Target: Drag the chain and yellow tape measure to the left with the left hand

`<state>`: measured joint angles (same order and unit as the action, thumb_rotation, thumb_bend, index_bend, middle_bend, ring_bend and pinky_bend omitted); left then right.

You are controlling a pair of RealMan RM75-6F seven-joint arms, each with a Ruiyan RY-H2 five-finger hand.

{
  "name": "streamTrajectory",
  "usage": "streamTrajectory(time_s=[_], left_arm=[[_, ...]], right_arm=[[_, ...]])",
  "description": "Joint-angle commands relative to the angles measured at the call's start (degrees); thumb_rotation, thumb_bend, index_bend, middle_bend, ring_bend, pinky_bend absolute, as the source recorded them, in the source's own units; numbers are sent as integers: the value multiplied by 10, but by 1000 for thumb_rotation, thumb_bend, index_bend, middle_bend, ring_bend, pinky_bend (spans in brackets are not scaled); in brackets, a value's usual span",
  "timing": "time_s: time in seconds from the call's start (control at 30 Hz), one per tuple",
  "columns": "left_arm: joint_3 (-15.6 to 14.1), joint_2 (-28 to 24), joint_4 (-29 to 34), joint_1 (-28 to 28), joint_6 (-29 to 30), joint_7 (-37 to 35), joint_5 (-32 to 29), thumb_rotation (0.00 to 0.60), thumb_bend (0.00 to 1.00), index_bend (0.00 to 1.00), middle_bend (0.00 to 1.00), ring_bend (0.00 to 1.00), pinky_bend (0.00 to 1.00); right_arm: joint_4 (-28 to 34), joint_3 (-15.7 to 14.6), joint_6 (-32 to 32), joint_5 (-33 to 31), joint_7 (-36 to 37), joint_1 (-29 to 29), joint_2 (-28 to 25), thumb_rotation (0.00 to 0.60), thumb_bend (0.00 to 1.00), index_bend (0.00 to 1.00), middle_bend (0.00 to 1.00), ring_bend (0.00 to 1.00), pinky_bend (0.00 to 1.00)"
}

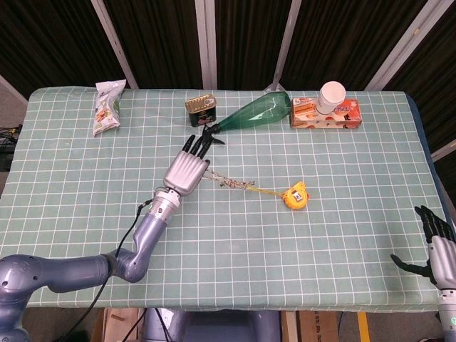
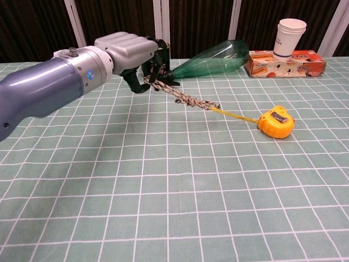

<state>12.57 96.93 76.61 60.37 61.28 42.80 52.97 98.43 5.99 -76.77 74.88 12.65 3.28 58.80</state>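
My left hand grips the near end of a braided chain and holds that end lifted off the cloth. The chain slopes down to the right and joins a thin yellow tape that runs into the yellow tape measure lying on the table. My right hand hangs at the table's front right corner, fingers apart and holding nothing; only the head view shows it.
Behind the left hand stand a small tin can and a lying green bottle. A carton with paper cups is at the back right, a snack bag at back left.
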Motion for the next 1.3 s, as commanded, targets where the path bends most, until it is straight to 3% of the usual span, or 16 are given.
streamTrajectory(time_s=[0.03,0.43,1.3], left_arm=[[-11,-17,9,-14,19,-22,37,600,542,593,0,0,0],[-28,-71,30,-57,53,-45,94,600,542,593,0,0,0],[-60,-239,90,-202,120,-99,122,600,542,593,0,0,0]], right_arm=[[0,0,0,0,0,0,0,600,184,0,0,0,0],[3,-1,-2,1,-6,-1,1,600,184,0,0,0,0],[1,-1,-5,4,-23,2,10,600,184,0,0,0,0]])
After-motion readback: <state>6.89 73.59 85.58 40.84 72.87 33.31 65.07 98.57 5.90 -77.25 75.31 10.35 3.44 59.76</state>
